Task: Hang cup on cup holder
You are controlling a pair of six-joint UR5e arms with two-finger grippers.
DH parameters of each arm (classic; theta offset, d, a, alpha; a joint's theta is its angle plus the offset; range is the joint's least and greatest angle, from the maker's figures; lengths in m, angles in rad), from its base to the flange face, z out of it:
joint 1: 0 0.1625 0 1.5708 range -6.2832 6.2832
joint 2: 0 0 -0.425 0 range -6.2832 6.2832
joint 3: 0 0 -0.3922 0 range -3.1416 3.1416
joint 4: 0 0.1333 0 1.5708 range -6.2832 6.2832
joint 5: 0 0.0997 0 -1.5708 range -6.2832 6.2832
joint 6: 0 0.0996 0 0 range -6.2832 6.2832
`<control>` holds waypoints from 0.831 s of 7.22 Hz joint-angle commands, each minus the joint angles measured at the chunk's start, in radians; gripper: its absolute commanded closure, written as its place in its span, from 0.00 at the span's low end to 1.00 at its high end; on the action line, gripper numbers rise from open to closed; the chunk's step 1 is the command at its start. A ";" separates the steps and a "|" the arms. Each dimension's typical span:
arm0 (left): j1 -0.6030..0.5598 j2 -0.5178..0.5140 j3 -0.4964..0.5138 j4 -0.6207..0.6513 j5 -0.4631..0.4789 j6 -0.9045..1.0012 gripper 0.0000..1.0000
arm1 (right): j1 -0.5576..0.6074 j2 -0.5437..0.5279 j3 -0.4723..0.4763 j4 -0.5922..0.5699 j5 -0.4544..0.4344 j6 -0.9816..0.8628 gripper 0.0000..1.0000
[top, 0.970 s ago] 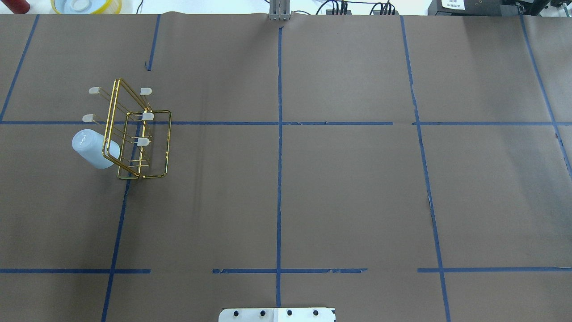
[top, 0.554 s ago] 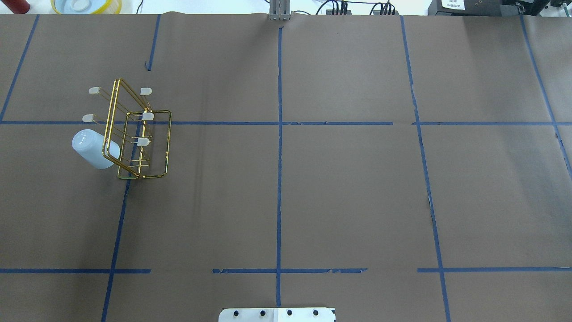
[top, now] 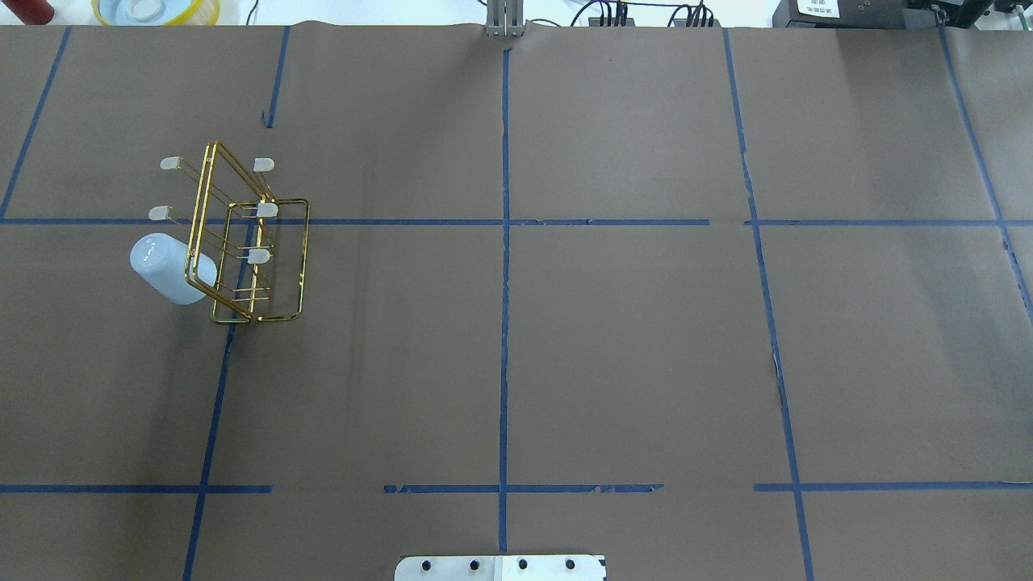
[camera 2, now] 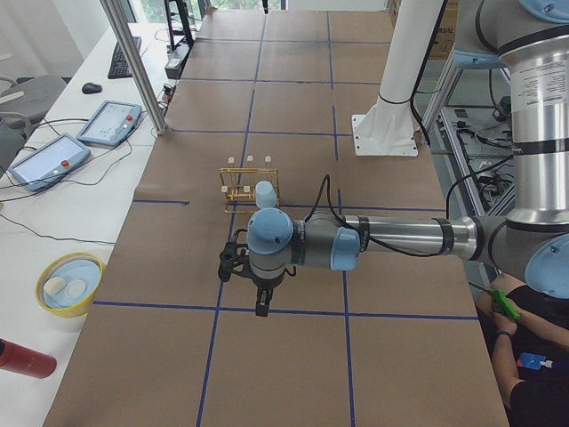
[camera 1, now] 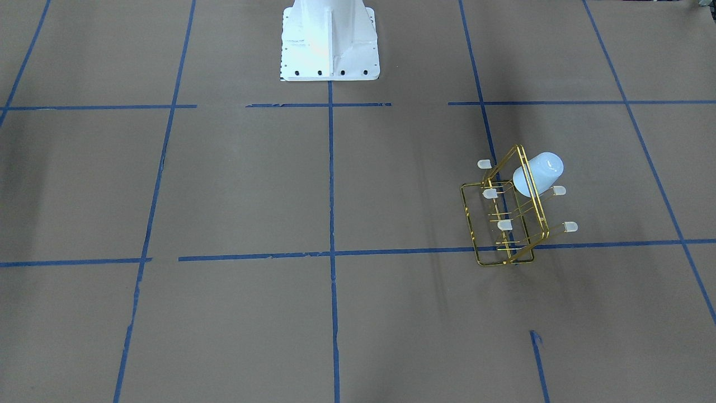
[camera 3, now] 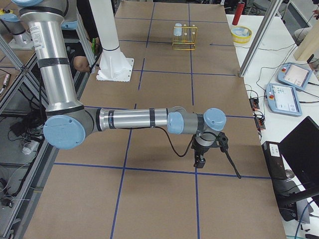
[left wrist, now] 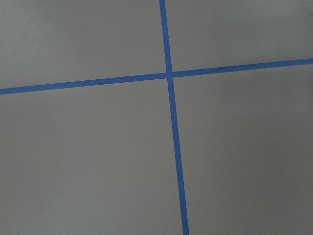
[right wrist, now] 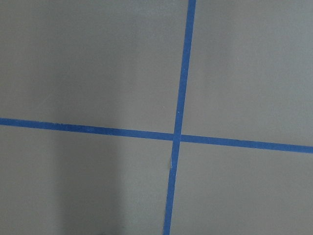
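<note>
Two side views alone show left gripper (camera 2: 260, 305) and right gripper (camera 3: 199, 161); jaw spread cannot be told. Cup (top: 165, 268) hangs tilted on cup holder (top: 246, 242), hiding its prong.

You are looking at a dull brown surface (top: 646, 363), ruled into big rectangles by blue tape lines (top: 504, 323). Both wrist views show only that brown with one blue cross. At the left of the overhead view the cup holder (top: 242, 242) is shiny gold wire, and its prongs end in translucent whitish caps (top: 170, 163). The cup (top: 165, 270) is pale bluish-white, plain and unmarked. At the top of the front-facing view the robot base (camera 1: 330, 45) is glossy white. In the side views the left arm (camera 2: 400, 236) and right arm (camera 3: 129, 118) are silver with light-blue joints. The left gripper (camera 2: 260, 305) and right gripper (camera 3: 199, 160) are black. At lower left of the left-side view, a yellow bowl (camera 2: 67, 312) has a pale blue inside.
</note>
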 commanded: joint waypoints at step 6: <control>0.000 -0.032 0.022 0.109 0.000 0.006 0.00 | 0.001 0.000 0.000 0.001 0.000 0.000 0.00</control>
